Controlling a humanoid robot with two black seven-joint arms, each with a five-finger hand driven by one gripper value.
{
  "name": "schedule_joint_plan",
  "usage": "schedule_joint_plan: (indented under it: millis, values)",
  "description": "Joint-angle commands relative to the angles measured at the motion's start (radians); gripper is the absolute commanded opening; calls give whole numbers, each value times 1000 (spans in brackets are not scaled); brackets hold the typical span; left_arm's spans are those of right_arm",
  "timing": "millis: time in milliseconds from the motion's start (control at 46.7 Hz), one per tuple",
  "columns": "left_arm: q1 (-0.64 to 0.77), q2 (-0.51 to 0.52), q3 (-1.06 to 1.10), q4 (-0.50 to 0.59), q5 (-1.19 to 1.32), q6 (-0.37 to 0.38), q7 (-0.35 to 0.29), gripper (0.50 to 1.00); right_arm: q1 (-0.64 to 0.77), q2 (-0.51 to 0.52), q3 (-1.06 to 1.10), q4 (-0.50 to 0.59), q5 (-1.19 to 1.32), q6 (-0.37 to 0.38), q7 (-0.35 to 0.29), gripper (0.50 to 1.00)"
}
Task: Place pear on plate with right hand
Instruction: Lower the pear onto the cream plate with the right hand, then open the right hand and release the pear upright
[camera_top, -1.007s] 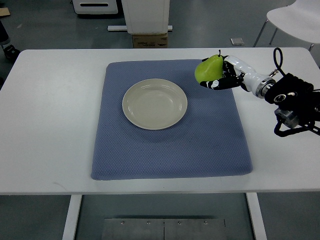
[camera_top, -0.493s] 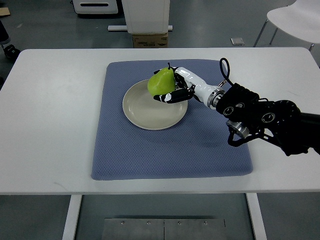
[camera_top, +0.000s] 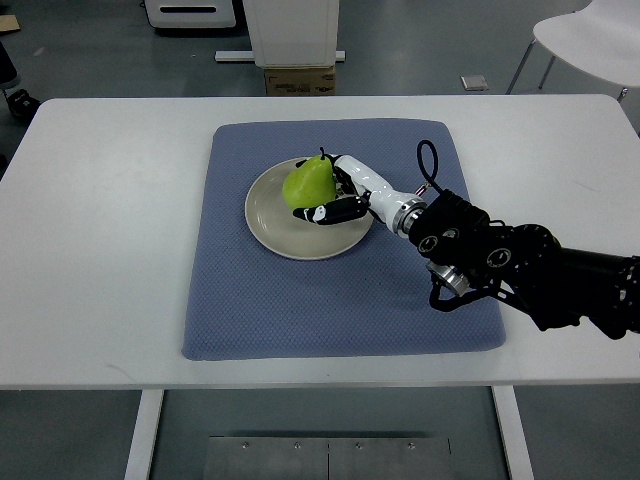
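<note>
We record a yellow-green pear (camera_top: 307, 184), a cream plate (camera_top: 270, 225), a blue dotted-weave mat (camera_top: 340, 300), a white table (camera_top: 100, 250), and a black-and-white robot hand (camera_top: 335, 200).

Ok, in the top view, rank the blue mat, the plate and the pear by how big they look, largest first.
1. Blue mat, by far the widest.
2. Plate, lying on the mat.
3. Pear, held over the plate in the right robot hand; it sits slightly nearer the camera, but the order stands.
</note>
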Motion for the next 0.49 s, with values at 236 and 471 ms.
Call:
schedule_joint_plan:
  millis: [236,471]
  values:
    - [0,0,0,0,0,0,0,1000,-8,0,1,1,-1,-16,2,901]
    - [0,0,0,0,0,0,0,1000,-11,-6,1,10,-4,-11,7,1000]
